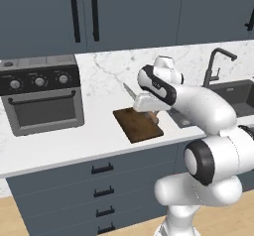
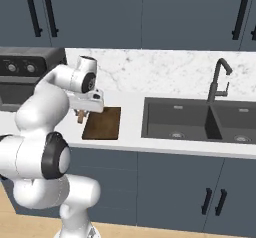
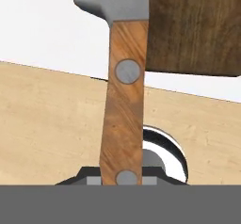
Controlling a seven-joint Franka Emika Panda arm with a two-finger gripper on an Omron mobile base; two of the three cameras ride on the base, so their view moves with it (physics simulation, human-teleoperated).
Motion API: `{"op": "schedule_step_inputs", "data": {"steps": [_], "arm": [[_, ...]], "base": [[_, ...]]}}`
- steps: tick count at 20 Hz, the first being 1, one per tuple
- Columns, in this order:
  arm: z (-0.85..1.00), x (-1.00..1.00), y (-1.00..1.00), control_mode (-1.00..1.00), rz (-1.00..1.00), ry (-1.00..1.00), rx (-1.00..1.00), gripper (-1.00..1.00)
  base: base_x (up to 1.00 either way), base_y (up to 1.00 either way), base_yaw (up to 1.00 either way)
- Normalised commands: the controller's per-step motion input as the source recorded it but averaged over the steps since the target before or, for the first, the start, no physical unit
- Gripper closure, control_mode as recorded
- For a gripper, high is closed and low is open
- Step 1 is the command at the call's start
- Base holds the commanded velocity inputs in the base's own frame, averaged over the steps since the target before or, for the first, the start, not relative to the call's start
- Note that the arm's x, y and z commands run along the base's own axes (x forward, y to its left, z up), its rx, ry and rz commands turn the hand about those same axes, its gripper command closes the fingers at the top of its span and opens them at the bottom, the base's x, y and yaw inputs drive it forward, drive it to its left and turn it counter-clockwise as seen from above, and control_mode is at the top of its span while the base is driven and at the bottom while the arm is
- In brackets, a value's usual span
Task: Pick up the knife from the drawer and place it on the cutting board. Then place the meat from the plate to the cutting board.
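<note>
My gripper [image 1: 150, 112] is shut on the knife, holding its tan wooden handle [image 3: 123, 119]. The grey blade [image 1: 128, 90] points up and back to the left over the counter. The knife hangs well above the counter, to the left of the dark brown cutting board [image 1: 138, 124] and toward its front. From the right base view the handle [image 2: 80, 116] pokes down under the hand at the board's [image 2: 103, 123] left edge. In the hand view the blade base [image 3: 113, 2] lies beside the board [image 3: 195, 25]. Several closed drawer fronts [image 1: 101, 169] line the cabinet below. Meat and plate are out of view.
A black countertop oven [image 1: 42, 93] stands on the marble counter to the left. A dark double sink [image 2: 200, 119] with a black faucet [image 2: 218, 79] lies to the right of the board. Wall cabinets hang above. The floor below is pale wood.
</note>
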Motion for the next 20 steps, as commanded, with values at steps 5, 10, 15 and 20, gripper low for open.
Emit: {"op": "schedule_step_inputs", "data": {"steps": [5,10,15,20], "arm": [[-0.57,1.00,0.25,-1.00,-0.14,0.09,-0.01,1.00],[-0.64,0.79,0.00,-1.00,-0.14,0.02,-0.07,1.00],[-0.66,0.51,0.00,-1.00,-0.07,0.00,-0.06,1.00],[-0.69,0.45,0.00,-1.00,0.00,0.00,-0.09,1.00]], "base": [[0.00,0.00,0.00],[0.00,0.00,0.00],[0.00,0.00,0.00],[0.00,0.00,0.00]]}}
